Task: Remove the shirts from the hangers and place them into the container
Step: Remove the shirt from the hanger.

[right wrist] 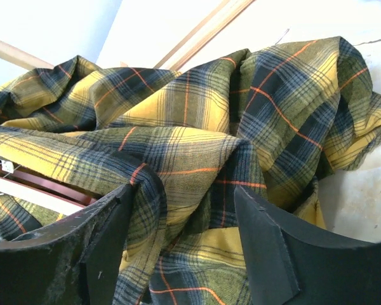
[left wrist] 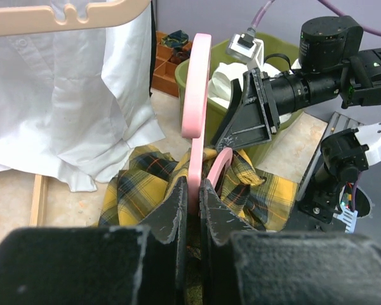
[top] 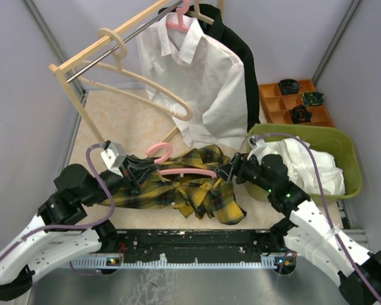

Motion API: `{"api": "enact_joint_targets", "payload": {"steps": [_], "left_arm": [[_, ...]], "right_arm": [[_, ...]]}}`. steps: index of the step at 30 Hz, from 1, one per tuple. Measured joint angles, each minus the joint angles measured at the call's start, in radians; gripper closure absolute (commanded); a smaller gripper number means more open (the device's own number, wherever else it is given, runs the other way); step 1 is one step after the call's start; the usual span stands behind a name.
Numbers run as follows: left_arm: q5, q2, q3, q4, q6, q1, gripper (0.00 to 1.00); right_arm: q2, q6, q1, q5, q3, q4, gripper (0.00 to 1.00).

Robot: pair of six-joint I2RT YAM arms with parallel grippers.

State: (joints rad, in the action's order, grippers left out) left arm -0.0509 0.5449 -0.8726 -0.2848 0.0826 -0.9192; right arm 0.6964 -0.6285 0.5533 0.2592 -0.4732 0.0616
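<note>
Plaid shirt point(top: 190, 190) crumpled on table point(top: 114, 124), front centre, between the two arms, just left of container point(top: 346, 146) and outside it. Partly draped over pink hanger point(top: 181, 171); hook end pokes out at the shirt's upper left edge.

Left gripper point(left wrist: 192, 190) clamped on that pink hanger, fingers nearly together around the thin plastic. Hanger runs forward from the grip over the plaid cloth, toward the other arm.

Right gripper point(right wrist: 184, 216) at the shirt's right edge, beside the container's left rim. Jaws apart, plaid cloth bunched in the gap and lying against the left finger. No pinch visible.

One white shirt point(top: 308, 168) piled inside the container. Other white shirt point(top: 200, 79) hanging on a second pink hanger point(top: 178, 19) from the rack point(top: 73, 70) at the back. Black shirt point(top: 241, 63) hanging right behind it, mostly covered. Beige hanger point(top: 146, 89) bare on the rack bar, left of the hanging white shirt.

Orange tray point(top: 273, 105) behind the container, small dark items in its compartments; cannot tell what they are.
</note>
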Motion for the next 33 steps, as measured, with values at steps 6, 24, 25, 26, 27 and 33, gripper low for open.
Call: {"api": "enact_joint_targets", "payload": {"steps": [6,24,25,26,27,33], "left_arm": [[0.002,-0.007,0.000,0.017,0.000,-0.001,1.00],[0.007,-0.019,0.004,0.121,0.013,-0.001,1.00],[0.007,-0.019,0.005,0.124,0.014,-0.001,1.00],[0.008,-0.019,0.006,0.127,0.014,-0.001,1.00],[0.008,-0.020,0.008,0.128,0.014,-0.001,1.00],[0.014,-0.028,0.008,0.127,0.015,-0.001,1.00]], "right_arm": [[0.002,-0.010,0.000,-0.005,0.000,0.011,0.54],[0.053,0.069,0.000,-0.051,-0.020,0.085,0.36],[0.051,0.086,0.000,-0.052,-0.023,0.085,0.34],[0.054,0.098,0.000,-0.053,-0.031,0.089,0.32],[0.060,0.110,0.000,-0.055,-0.040,0.095,0.30],[0.063,0.192,0.000,-0.064,-0.090,0.095,0.31]]}}
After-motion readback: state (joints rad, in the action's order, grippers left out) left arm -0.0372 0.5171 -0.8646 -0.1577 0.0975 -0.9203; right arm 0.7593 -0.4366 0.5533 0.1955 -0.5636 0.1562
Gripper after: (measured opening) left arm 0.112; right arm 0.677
